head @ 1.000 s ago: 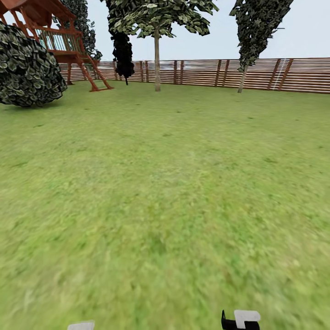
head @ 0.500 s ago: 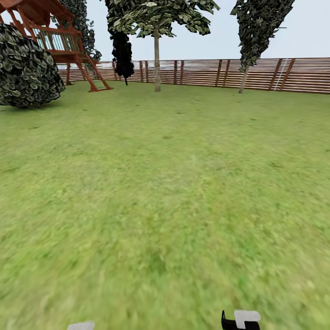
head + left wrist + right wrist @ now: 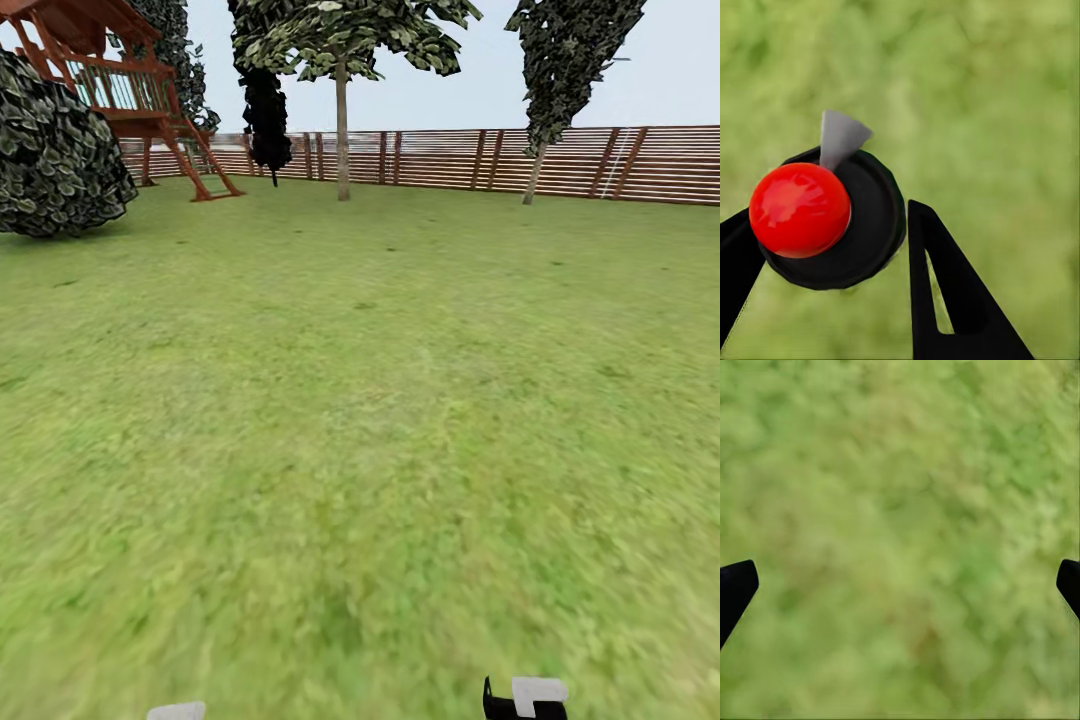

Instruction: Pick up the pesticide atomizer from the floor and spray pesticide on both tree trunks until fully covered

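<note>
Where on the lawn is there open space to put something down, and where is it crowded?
The wide grass ahead is bare, bordered by the wooden fence at the back and the round bush on the left. It is crowded in the far left corner, where the play tower, the bush and the trees stand together.

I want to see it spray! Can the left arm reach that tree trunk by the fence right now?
Probably not: the tree trunk stands far across the lawn, though nothing blocks the way.

Glossy red atomizer cap [image 3: 799, 210], seemingly plastic; wooden slat fence [image 3: 560, 160].
</note>
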